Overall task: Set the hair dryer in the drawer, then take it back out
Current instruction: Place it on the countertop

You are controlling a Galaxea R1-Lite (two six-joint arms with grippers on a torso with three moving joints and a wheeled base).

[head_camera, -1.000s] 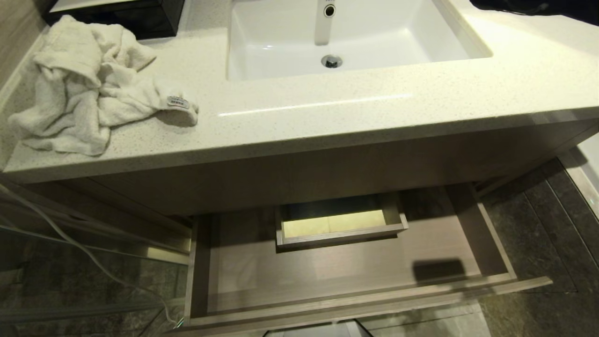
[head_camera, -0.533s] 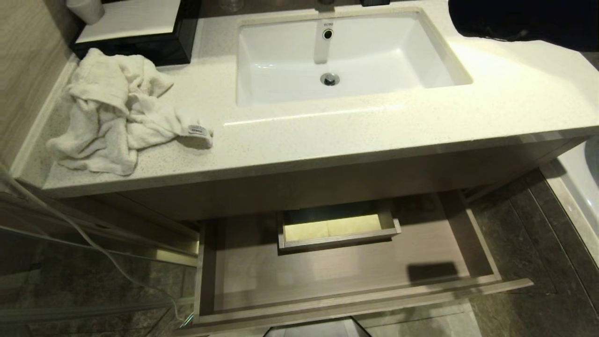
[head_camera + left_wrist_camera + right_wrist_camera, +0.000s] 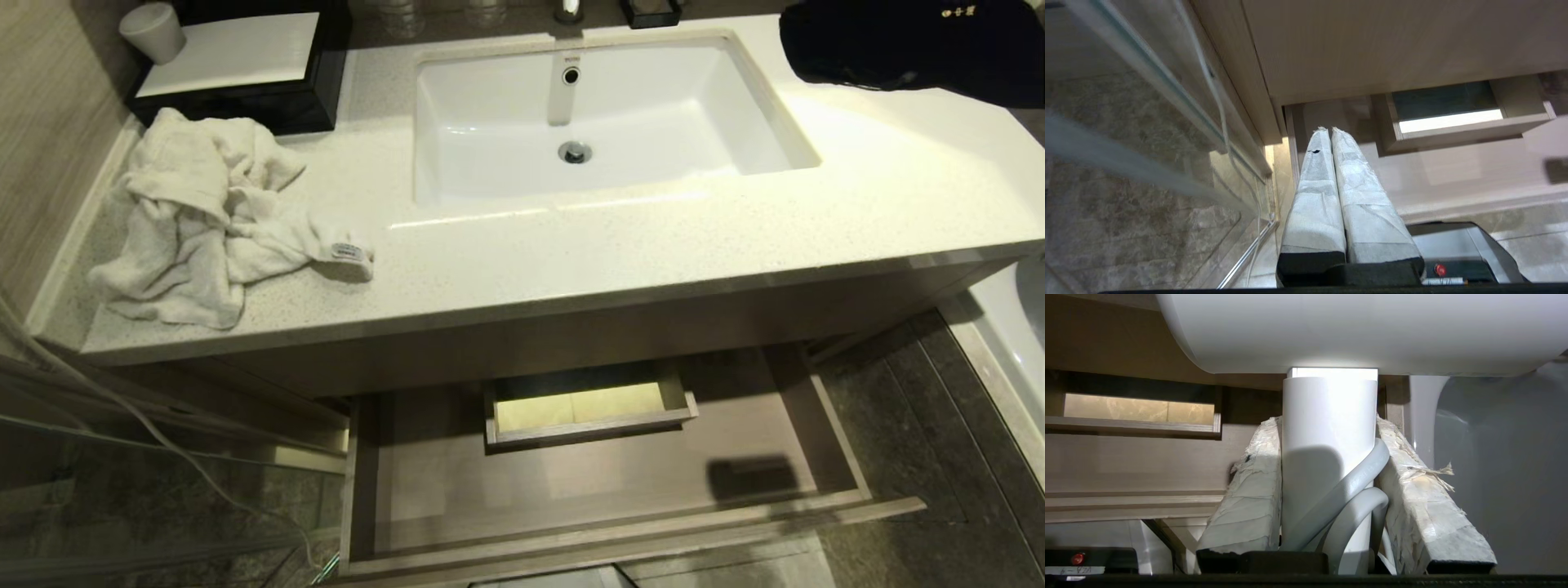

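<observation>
Between taped right gripper (image 3: 1327,428) fingers (image 3: 1253,490), smooth white cylindrical hair dryer (image 3: 1329,416) handle.

White hair dryer (image 3: 1329,428) with pale grey cord (image 3: 1355,486); light-brown wood-grain drawer (image 3: 604,482); speckled cream surface (image 3: 653,237); off-white towel (image 3: 204,212); dark mottled floor (image 3: 914,441).

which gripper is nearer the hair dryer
Right. The right gripper is clamped on the hair dryer handle; the left gripper, shut and empty, hangs by the drawer corner.
</observation>
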